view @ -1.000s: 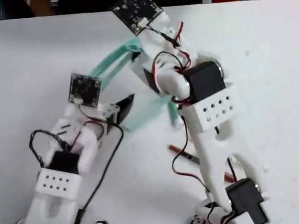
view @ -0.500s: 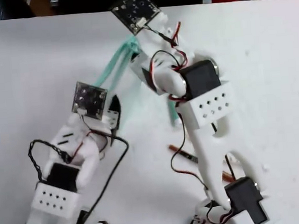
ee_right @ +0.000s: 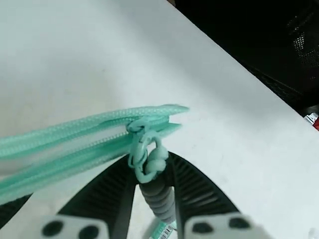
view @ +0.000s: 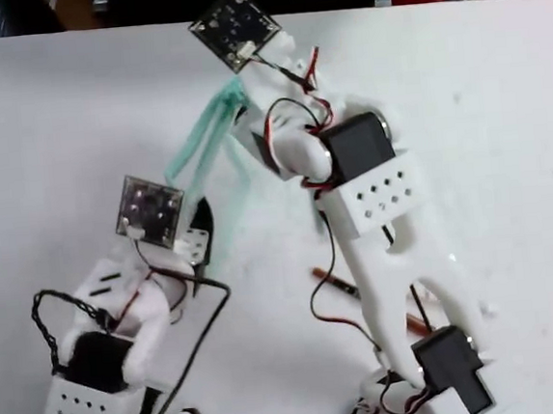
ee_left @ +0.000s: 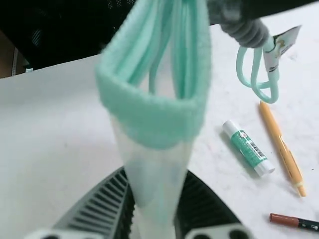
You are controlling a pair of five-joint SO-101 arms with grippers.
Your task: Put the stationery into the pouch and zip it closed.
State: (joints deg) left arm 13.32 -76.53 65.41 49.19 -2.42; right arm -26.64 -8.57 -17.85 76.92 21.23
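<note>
Though partly hidden under right arm (view: pixel 372 194), pouch (view: pixel 200 148) lies stretched lengthwise between grippers.
Left gripper (ee_left: pixel 154 209) clamps clear end; right gripper (ee_right: pixel 154 195) pinches zipper pull (ee_right: pixel 144 157).

No legible text anywhere. Glue stick (ee_left: pixel 247 147) on the bench (ee_left: pixel 55 129): green label with barcode-like stripes and fine print, too small to read. Paper tag (ee_left: pixel 281 42) on the zip cord (ee_left: pixel 259 74): dark mark, unreadable.
</note>
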